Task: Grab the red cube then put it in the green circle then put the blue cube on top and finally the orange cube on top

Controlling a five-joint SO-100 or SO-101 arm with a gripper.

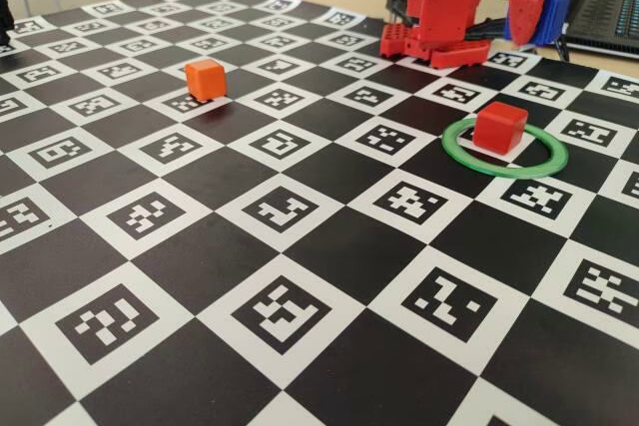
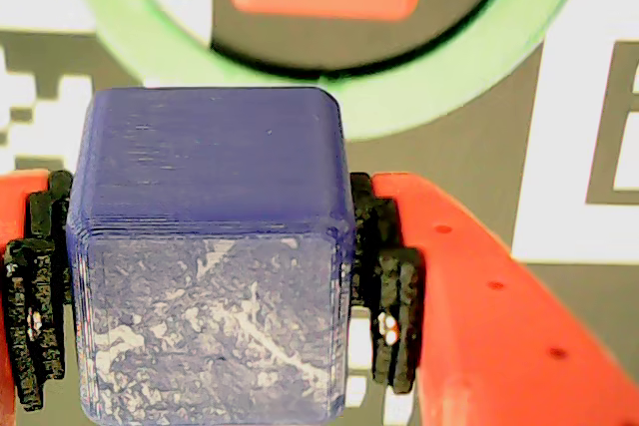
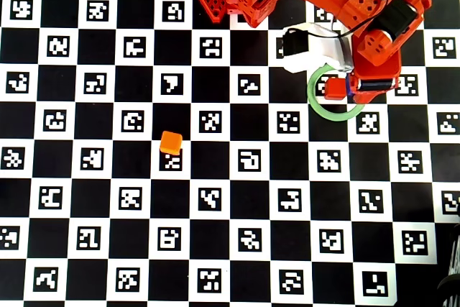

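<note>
— Seen only up close in the wrist view: blue cube (image 2: 210,256) squeezed tight between both fingers (image 2: 384,291) of the gripper (image 2: 205,296), held above the board.

— And from the side?

— Red cube (image 1: 499,127) sitting inside the green circle (image 1: 462,154). Orange cube (image 1: 205,79) far off, alone. Arm (image 3: 359,12) bent over the circle from above

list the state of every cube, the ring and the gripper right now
red cube: resting on the board inside the green ring, nothing on top
green circle: flat on the board, around the red cube
blue cube: clamped between the gripper fingers, held off the board, not yet on the red cube
orange cube: alone on the board, apart from the arm
gripper: shut on the blue cube
</note>
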